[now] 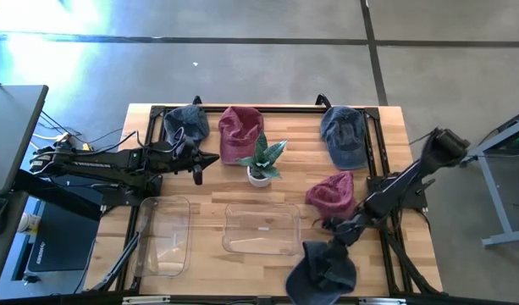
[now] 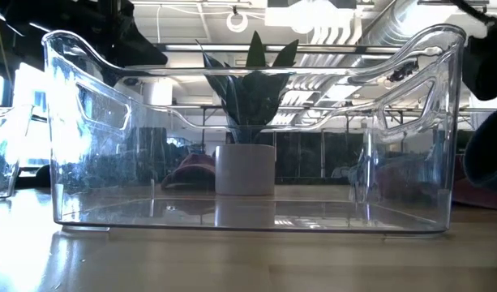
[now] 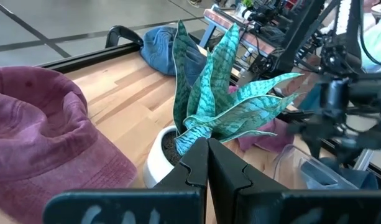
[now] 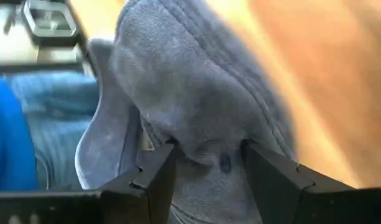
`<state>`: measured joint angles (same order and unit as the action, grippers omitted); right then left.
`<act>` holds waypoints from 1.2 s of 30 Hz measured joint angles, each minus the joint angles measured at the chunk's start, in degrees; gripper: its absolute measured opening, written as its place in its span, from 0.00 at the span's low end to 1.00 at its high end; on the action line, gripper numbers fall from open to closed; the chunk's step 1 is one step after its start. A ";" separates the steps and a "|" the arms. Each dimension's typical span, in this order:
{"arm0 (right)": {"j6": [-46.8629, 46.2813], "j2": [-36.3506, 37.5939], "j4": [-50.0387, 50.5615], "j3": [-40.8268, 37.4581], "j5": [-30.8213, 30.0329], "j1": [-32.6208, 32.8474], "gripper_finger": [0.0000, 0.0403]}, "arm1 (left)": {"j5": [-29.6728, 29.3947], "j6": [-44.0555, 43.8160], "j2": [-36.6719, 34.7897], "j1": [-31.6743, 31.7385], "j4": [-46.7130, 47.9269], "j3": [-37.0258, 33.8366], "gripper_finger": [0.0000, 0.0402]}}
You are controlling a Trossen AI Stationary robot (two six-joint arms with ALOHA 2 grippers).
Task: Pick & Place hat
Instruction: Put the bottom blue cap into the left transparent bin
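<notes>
A dark blue hat (image 1: 322,271) lies at the table's near right edge, partly over the rim. My right gripper (image 1: 334,231) is just above its far side, slanting down. In the right wrist view its open fingers (image 4: 154,177) stand on either side of a bulge of the hat's crown (image 4: 196,93). Other hats rest on the table: a maroon one (image 1: 331,193) close by, a blue one (image 1: 344,135) far right, a maroon one (image 1: 240,134) and a blue one (image 1: 185,125) at the far edge. My left gripper (image 1: 198,172) waits shut, left of the plant. My right gripper comes at the dark blue hat's crown (image 4: 206,146) slanting down from the table's right, with one finger on each side of a raised fold of the cloth. I cannot tell whether the fingers touch it. The hat lies on the table.
A potted plant (image 1: 262,165) stands mid-table. Two clear bins (image 1: 261,229) (image 1: 164,235) sit along the near side. A black frame rail (image 1: 373,148) runs along the table's right side.
</notes>
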<state>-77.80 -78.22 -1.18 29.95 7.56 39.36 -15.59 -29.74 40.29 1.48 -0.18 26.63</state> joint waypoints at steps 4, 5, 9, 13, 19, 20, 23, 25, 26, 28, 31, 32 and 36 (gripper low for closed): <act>8.76 -6.44 -2.38 3.63 2.35 1.33 0.44 | -0.02 0.04 0.00 0.00 0.41 0.00 0.00; 9.53 -7.55 -2.41 4.28 3.54 1.32 0.45 | -0.04 0.12 0.00 -0.02 0.37 0.00 0.00; 12.05 -9.15 -3.34 6.13 8.15 0.36 0.54 | -0.04 1.15 0.00 -0.01 0.37 0.00 0.00; 13.32 -6.74 -3.17 7.62 12.99 -1.14 0.63 | -0.07 1.20 0.00 0.00 0.35 0.00 0.00; 1.71 1.89 9.92 8.49 11.03 -0.35 0.62 | 0.28 1.18 0.00 -0.01 0.36 0.00 0.00; -0.76 3.19 13.48 8.40 9.53 0.54 0.61 | 0.30 1.18 0.00 -0.02 0.35 0.00 0.00; -8.37 5.43 20.81 8.33 6.27 3.06 0.58 | 0.38 1.16 0.00 0.00 0.35 0.00 0.00; -12.94 5.59 21.90 6.83 6.20 4.42 0.56 | 0.41 1.05 0.00 0.00 0.35 0.00 0.00; -15.14 5.44 21.10 5.58 5.81 5.04 0.55 | 0.43 1.05 0.00 -0.02 0.35 0.00 0.00; -19.74 5.14 17.66 2.96 4.17 5.97 0.51 | 0.45 1.03 0.00 0.00 0.33 0.00 0.00; -22.73 3.64 9.69 -0.38 1.25 6.53 0.47 | 0.83 1.01 0.00 0.00 0.33 0.00 0.00; -22.71 2.59 7.83 -1.01 0.68 6.55 0.45 | 1.12 1.00 -0.02 0.00 0.32 0.00 0.00; -20.48 -3.14 1.57 -1.43 -1.08 6.47 0.40 | 1.31 1.00 -0.02 0.00 0.31 0.00 0.00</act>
<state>-98.28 -81.35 0.39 28.52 6.49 45.83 -14.28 -28.73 40.27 1.47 0.12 26.63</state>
